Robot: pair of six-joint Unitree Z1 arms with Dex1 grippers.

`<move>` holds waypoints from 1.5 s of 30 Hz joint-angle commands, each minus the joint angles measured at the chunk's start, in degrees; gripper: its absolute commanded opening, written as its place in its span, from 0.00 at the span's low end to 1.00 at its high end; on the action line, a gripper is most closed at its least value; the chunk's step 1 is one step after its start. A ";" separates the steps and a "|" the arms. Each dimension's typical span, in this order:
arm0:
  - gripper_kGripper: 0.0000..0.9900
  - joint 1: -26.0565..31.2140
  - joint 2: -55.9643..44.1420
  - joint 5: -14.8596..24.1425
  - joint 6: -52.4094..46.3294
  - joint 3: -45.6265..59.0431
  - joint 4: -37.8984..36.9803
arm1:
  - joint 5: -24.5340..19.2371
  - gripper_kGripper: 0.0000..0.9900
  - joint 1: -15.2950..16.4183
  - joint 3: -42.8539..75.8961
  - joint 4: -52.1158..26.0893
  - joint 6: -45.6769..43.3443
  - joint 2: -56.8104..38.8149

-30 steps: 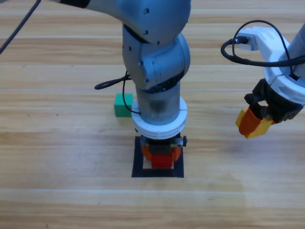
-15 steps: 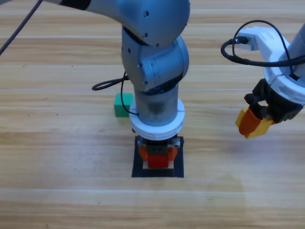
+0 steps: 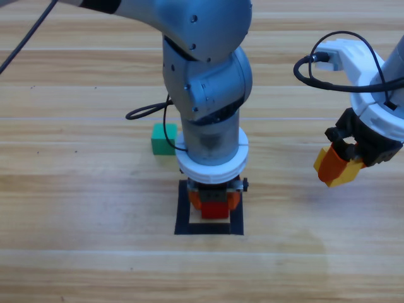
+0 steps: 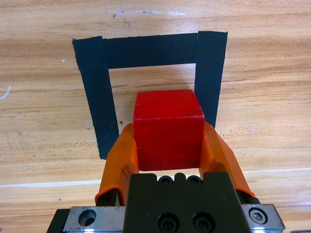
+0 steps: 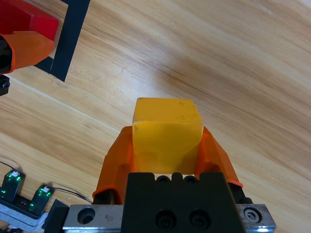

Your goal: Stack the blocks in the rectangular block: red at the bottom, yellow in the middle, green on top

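Observation:
My left gripper (image 3: 214,203) is shut on the red cube (image 3: 214,211), which sits between its orange jaws inside the black tape square (image 3: 184,218). The left wrist view shows the red cube (image 4: 168,127) over the near part of the tape square (image 4: 150,51); I cannot tell whether it touches the wood. At the right, my right gripper (image 3: 338,167) hangs above the table, shut on the yellow cube (image 5: 167,131). The green cube (image 3: 163,139) lies on the wood, left of the left arm and behind the square.
A black cable (image 3: 148,112) loops over the table behind the green cube. The right wrist view catches a corner of the tape square (image 5: 73,36) and the left gripper's red cube (image 5: 26,22) at its top left.
The left gripper with the red cube shifted slightly left and back, then returned over the square. The right gripper with the yellow cube drifted a little to the right.

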 commanded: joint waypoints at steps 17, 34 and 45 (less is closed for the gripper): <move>0.99 0.06 2.71 1.02 -1.97 1.09 0.29 | -0.15 0.00 -1.18 0.81 -1.20 0.55 2.43; 1.00 0.06 0.78 1.11 -2.58 0.82 0.55 | -1.38 0.00 -1.18 1.34 -0.06 1.08 1.29; 1.00 1.55 -16.54 6.65 4.01 -5.51 5.91 | -2.61 0.00 -0.30 0.81 2.84 3.36 1.20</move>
